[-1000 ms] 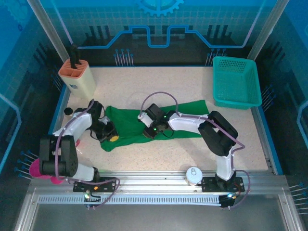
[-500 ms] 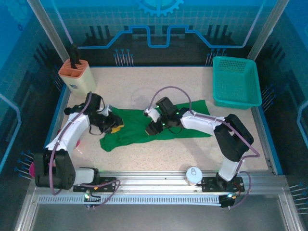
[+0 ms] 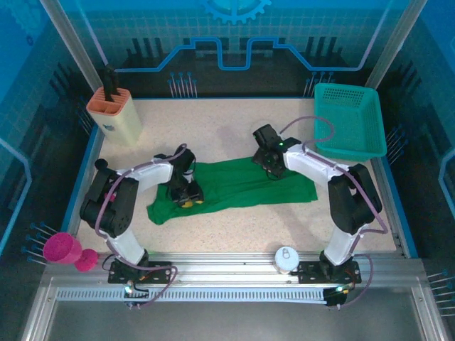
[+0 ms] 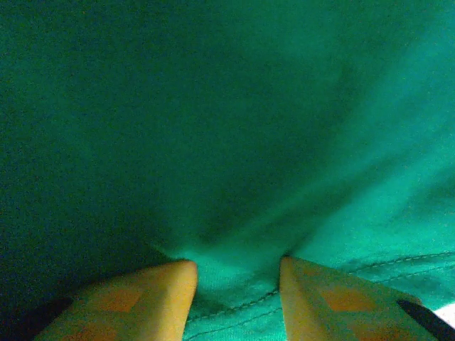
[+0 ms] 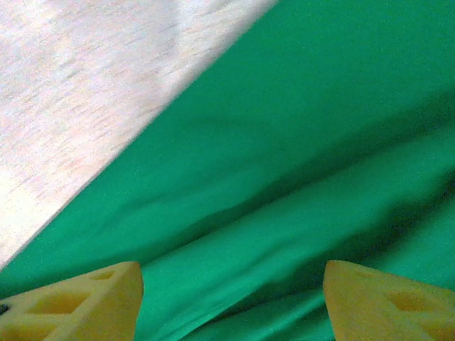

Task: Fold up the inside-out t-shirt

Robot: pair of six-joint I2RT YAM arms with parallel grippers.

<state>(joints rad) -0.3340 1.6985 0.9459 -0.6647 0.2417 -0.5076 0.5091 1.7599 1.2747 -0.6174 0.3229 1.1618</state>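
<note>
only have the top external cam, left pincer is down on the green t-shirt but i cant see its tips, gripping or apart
Observer: In the left wrist view the left pincer has its fingers apart, with the green t-shirt puckered in the gap.
Operator: which part of the shirt is it at
Observer: A stitched hem runs across right between those fingertips.
Operator: and the right pincer
Observer: In the right wrist view the right pincer stands wide open just over the cloth, with nothing between its fingers.
</note>
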